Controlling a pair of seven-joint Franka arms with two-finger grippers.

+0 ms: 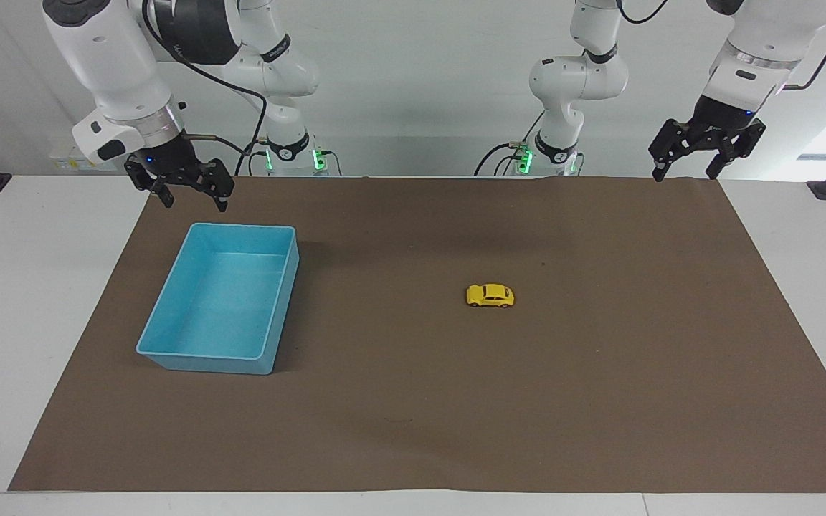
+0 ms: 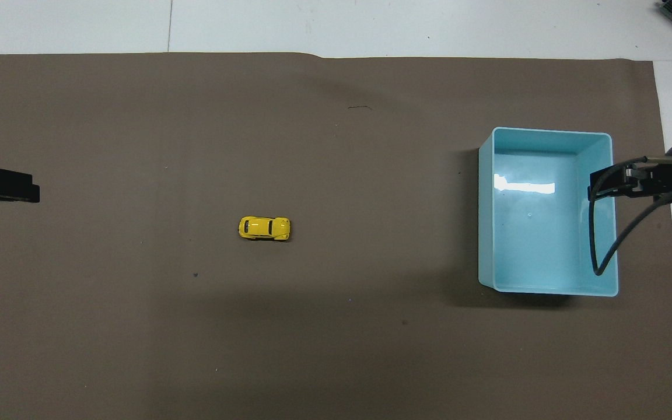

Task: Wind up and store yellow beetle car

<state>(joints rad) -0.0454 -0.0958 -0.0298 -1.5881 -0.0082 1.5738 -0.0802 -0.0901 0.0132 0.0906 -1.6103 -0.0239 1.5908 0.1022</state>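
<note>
Yellow beetle car [image 1: 490, 295] – seemingly upright – mid-mat

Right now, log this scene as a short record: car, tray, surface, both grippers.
car: yellow beetle car, on its wheels on the mat, untouched
tray: blue tray, empty, toward the right arm's end
surface: brown mat on a white table
left gripper: open, raised over the mat's left side, waiting
right gripper: open, raised by the tray's right edge
</note>
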